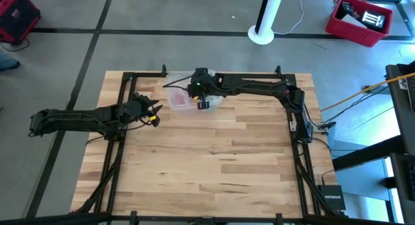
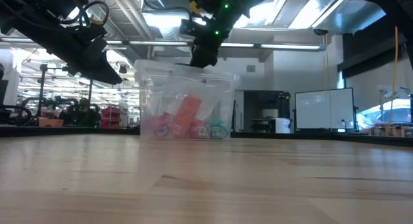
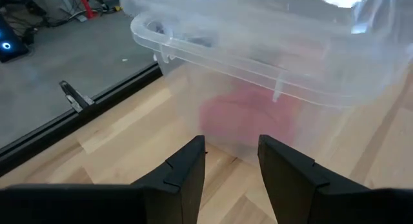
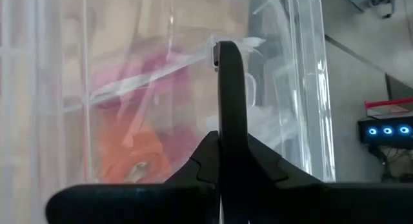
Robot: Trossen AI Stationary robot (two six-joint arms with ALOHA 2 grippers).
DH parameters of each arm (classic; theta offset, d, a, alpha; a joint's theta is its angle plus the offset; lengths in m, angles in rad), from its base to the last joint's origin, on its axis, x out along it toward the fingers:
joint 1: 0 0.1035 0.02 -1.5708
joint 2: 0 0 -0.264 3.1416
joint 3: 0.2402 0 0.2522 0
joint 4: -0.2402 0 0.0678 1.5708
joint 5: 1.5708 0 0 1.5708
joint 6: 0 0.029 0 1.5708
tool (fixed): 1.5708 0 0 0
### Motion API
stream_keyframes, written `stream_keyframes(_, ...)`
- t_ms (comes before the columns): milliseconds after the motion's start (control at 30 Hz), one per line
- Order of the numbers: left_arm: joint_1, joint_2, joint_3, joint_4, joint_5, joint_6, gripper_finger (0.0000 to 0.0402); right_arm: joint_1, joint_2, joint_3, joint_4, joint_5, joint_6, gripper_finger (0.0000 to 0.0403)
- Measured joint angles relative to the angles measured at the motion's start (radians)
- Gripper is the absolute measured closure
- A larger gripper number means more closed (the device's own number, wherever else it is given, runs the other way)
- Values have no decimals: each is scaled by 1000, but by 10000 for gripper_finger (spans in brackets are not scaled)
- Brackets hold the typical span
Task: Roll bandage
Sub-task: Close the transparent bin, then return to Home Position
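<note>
Orange bandage (image 4: 132,153) (boxed) beneath right fingers (image 4: 226,53)

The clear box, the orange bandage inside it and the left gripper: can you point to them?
clear box (image 2: 184,79): low view, upper front wall.
orange bandage (image 2: 188,112): low view, middle of strip.
left gripper (image 3: 232,169): left wrist view, between open fingertips.

The high view looks straight down on the whole wooden table (image 1: 214,160) and both arms. The low view sits at tabletop height, facing level across the boards toward the clear plastic box (image 2: 186,104) — and the room behind. Each wrist view peers past its own fingers (very close) at that same box, shared by all four.
</note>
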Motion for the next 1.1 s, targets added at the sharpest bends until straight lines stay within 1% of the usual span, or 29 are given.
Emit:
stream_keyframes(133, 0, 0, 0, -2, 0, 0, 265, 0, 15, 0, -11, -58, -1, 366)
stream_keyframes(367, 0, 0, 0, -5, 0, 0, 265, 0, 33, 3, -2, -76, 7, 353)
stream_keyframes(500, 0, 0, 0, -6, 0, 4, 265, 0, 43, 3, 8, -76, 61, 340)
stream_keyframes(600, 0, 3, 0, -7, 5, 11, 265, 0, 44, 3, 16, -97, 72, 317)
stream_keyframes(733, 0, 8, -1, -7, 22, 9, 265, 0, 43, 18, 11, -99, 75, 266)
stream_keyframes(900, 0, 7, 14, -14, 41, 20, 265, 19, 37, 141, -126, -76, 76, 212)
stream_keyframes(1000, 0, 4, 59, -12, 62, 44, 265, 28, 11, 257, -244, -78, 78, 196)
stream_keyframes(1100, 0, 0, 120, -30, 98, 71, 265, 29, -15, 361, -382, -106, 122, 191)
